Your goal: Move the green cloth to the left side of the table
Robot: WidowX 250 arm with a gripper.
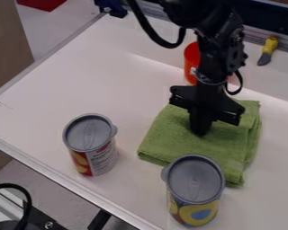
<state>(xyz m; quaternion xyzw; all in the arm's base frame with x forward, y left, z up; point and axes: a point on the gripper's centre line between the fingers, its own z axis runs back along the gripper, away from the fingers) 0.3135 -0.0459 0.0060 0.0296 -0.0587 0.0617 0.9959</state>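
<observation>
Across the room's grey floor stood a white table (68,81), its metal-trimmed front edge slanting down toward me. Over its back edge hung the black robot arm (215,49), angled steeply down, I guessed, so it could work from above and keep clear of the cans. Below it lay the green cloth (170,137), right of the tabletop's middle, so the move to the left side was not yet done. It was folded into a flat pad, which probably made it tidier to shift but gave thick layers to pinch. The gripper (200,132) pointed down onto the cloth's middle, a sensible spot if the pad was to lift evenly; whether it was open or closed, I couldn't tell. Two lidded cans stood upright on their bases toward the front edge: the right can (195,182) just beside the cloth's near corner, touching or not I couldn't say, and the left can (90,141) apart from it. A low drag leftward might have knocked the left one, so lifting first seemed wiser. Behind the arm, partly hidden, sat a red cup (192,60), and near the back edge lay a yellow-handled tool (269,47), both away from the likely path.
</observation>
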